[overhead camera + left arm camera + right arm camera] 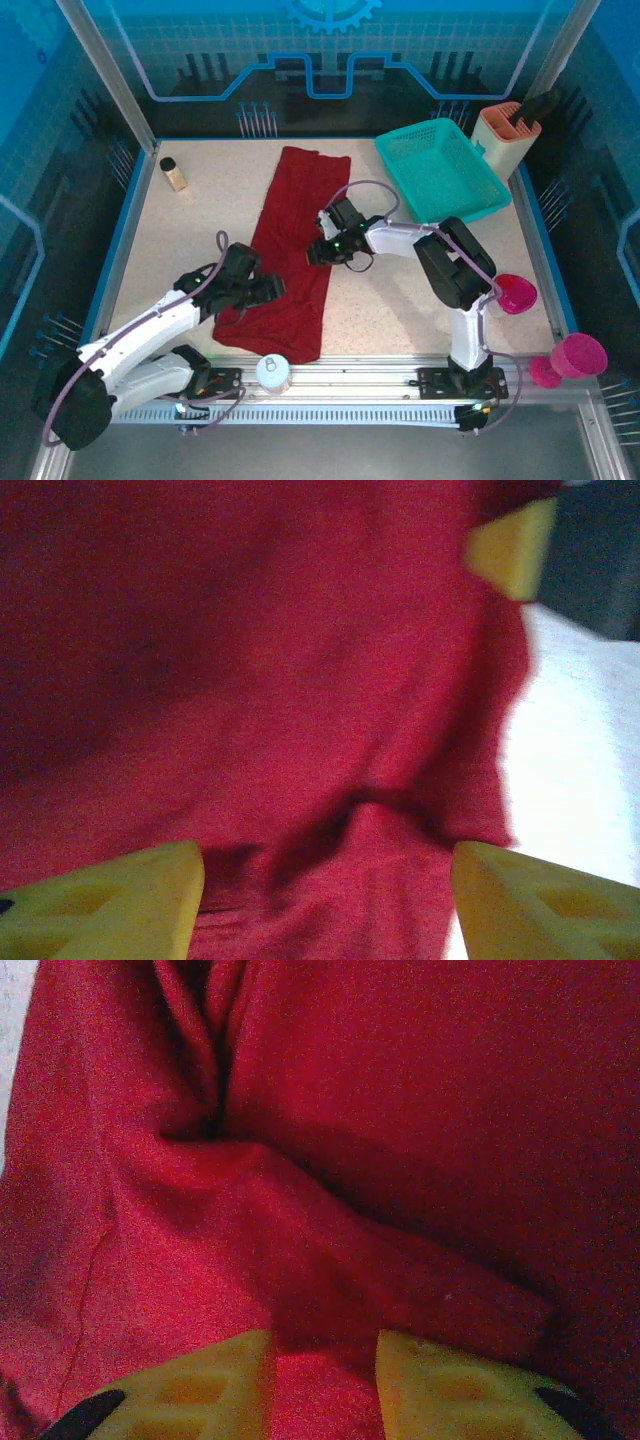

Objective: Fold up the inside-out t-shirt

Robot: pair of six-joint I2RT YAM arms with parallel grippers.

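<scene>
Dark red soft cloth t-shirt (295, 215), the single garment, lies in the middle of the speckled white table (200, 230) as a long narrow strip. It runs from the far side toward the near edge, and its near end spreads a little wider. It is judged to be light, limp and not fragile. It will sag and wrinkle when lifted and will not keep any shape, so it is better taken by pinching an edge or a corner than the flat middle, with both ends held so that the layers do not slide apart. The left gripper (268, 288) rests over the near part of the strip, and in its wrist view its yellow fingers (110, 905) are spread wide with nothing between them. The right gripper (318, 252) is at the right edge of the cloth, about halfway along. Its yellow fingers (200, 1385) stand close together with a raised fold of cloth between them, but it cannot be told if they really press this fold. By count there are one t-shirt, two grippers, one teal plastic mesh basket (400, 180) at the far right, apart from the shirt, and one small bottle with a dark cap (173, 175) at the far left.
</scene>
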